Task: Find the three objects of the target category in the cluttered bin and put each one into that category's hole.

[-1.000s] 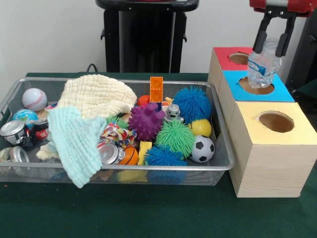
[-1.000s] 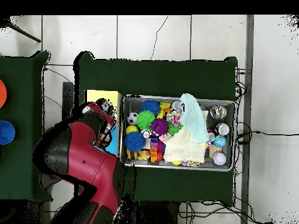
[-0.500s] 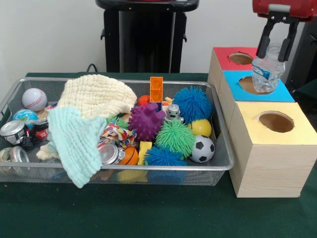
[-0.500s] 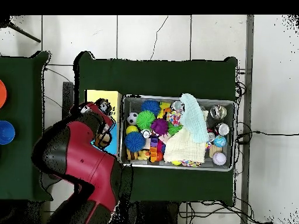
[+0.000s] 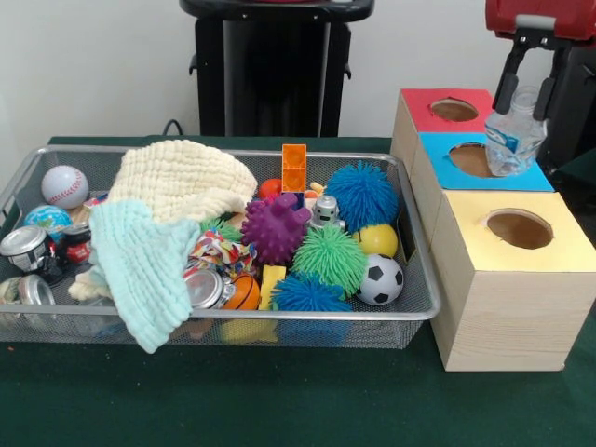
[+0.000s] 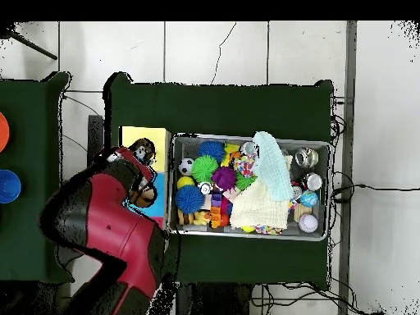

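My gripper (image 5: 528,97) hangs at the top right of the front view, shut on the neck of a clear plastic bottle (image 5: 514,140). The bottle hangs tilted above the right edge of the blue-topped box, to the right of the blue hole (image 5: 472,160). The red hole (image 5: 454,110) lies behind it and the yellow hole (image 5: 519,228) in front. The wire-mesh bin (image 5: 233,315) stands to the left, full of toys, cans and cloths. In the overhead view the red arm (image 6: 107,230) covers the boxes left of the bin (image 6: 250,136).
In the bin lie a cream cloth (image 5: 182,177), a mint cloth (image 5: 140,265), a baseball (image 5: 64,185), cans (image 5: 25,248), spiky balls (image 5: 331,258), a soccer ball (image 5: 380,279) and an orange block (image 5: 294,168). The black pedestal (image 5: 275,65) stands behind.
My gripper has carried the bottle to the right in the front view and slightly down, from over the blue hole to the blue panel's right edge.
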`<move>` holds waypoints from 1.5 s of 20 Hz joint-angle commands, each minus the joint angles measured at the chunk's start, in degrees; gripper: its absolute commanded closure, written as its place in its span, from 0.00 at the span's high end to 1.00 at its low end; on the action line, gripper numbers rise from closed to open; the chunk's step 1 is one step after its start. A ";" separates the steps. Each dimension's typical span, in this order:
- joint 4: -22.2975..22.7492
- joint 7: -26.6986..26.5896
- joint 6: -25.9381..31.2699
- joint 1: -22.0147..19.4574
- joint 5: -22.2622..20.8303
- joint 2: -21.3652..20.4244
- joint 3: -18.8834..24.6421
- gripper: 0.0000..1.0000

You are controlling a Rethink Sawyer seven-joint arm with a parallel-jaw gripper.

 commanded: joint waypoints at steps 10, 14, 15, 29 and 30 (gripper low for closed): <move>3.17 20.94 14.04 0.51 0.64 2.90 2.71 0.00; 3.82 21.18 13.47 0.88 -0.26 3.42 1.69 0.00; 3.66 21.22 13.44 1.04 -0.65 3.72 1.03 0.00; 4.03 17.95 11.97 0.56 -2.22 4.83 -1.90 0.00; 4.40 17.87 11.17 0.30 -1.77 4.59 -0.80 0.00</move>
